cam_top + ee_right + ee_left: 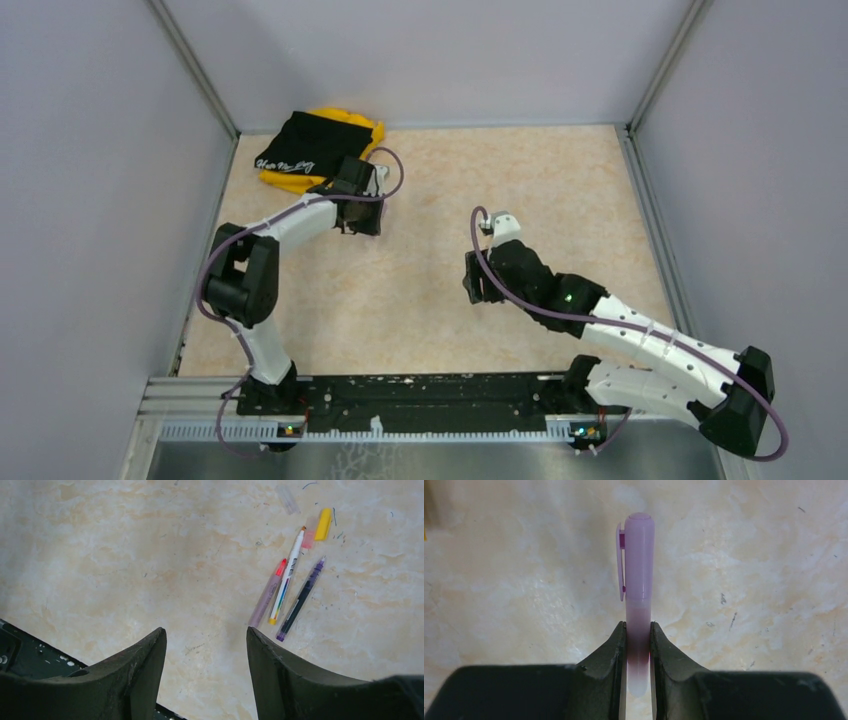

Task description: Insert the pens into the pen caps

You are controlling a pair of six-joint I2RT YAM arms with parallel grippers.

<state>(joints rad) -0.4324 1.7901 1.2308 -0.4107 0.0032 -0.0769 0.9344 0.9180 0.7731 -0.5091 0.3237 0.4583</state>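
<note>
The pens point(285, 582) were found lying parallel on the table point(125, 555), slanted ahead and right of the open right gripper point(205, 632), while the lilac-capped pen point(640, 555) was clamped by the left gripper point(638, 627).

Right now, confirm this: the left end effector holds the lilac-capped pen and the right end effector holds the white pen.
Half wrong. The left end effector holds the lilac-capped pen, but the right end effector is open and empty; the white pen lies on the table, as the right wrist view shows.
</note>
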